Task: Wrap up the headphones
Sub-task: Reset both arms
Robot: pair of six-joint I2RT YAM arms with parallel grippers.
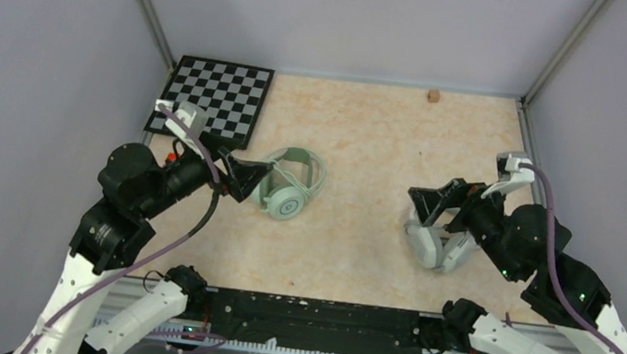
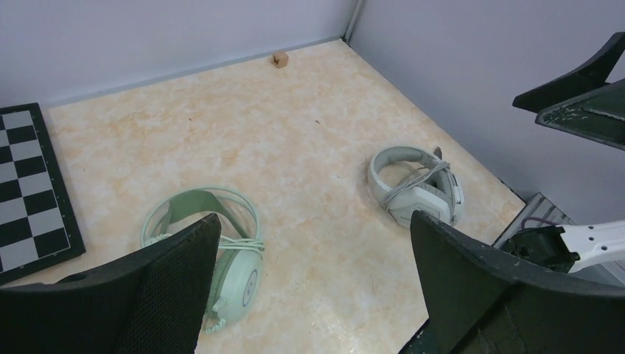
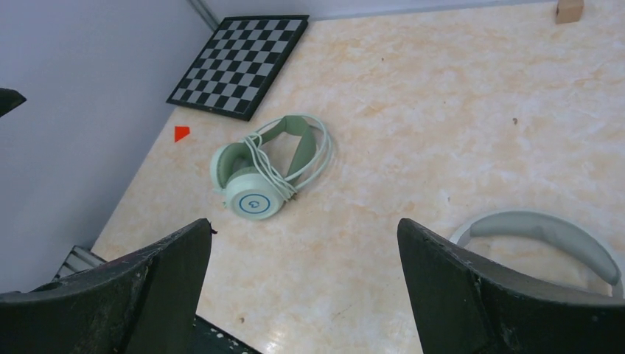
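The mint-green headphones (image 1: 290,189) lie on the table left of centre, their pale-green cable looped over the band and cups (image 3: 269,166). The white headphones (image 1: 439,245) lie at the right, with grey cable wound round the cups (image 2: 416,188). My left gripper (image 1: 248,180) is open and empty, raised just left of the green headset (image 2: 221,247). My right gripper (image 1: 431,208) is open and empty, raised above the white headset, whose band (image 3: 545,228) shows beside its right finger.
A checkerboard (image 1: 216,97) lies at the back left. A small brown cube (image 1: 434,95) sits by the back wall. A red triangle mark (image 3: 181,133) is near the left wall. Grey walls enclose three sides; a black rail (image 1: 320,318) runs along the front.
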